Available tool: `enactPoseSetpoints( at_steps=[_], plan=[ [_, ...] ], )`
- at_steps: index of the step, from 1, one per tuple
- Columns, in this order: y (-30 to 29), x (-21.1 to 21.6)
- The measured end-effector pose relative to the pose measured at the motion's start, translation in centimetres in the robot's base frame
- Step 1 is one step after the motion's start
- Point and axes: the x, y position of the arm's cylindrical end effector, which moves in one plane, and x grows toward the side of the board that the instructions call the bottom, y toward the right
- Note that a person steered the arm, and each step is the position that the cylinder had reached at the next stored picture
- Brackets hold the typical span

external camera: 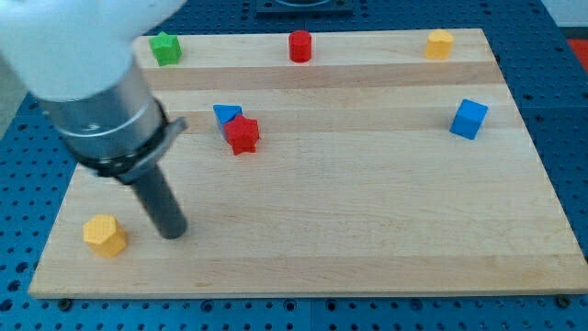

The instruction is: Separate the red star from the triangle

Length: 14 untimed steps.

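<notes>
The red star (243,134) lies on the wooden board at the upper left of centre. The blue triangle (225,114) touches it on its upper left side. My tip (173,233) is at the lower left of the board, well below and left of both blocks. It stands just right of a yellow hexagon block (105,235), with a small gap between them.
A green star block (166,48), a red cylinder (300,46) and a yellow heart block (440,43) sit along the top edge. A blue cube (469,119) is at the right. The arm's body (83,83) covers the upper left corner.
</notes>
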Motion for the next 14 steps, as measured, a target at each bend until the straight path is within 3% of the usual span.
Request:
enactPoseSetpoints(
  at_steps=[6,8,12,14],
  plan=[
    [3.0,-16.2],
    [8.8,-15.0],
    [3.6,-12.7],
    [4.0,-10.5]
  ],
)
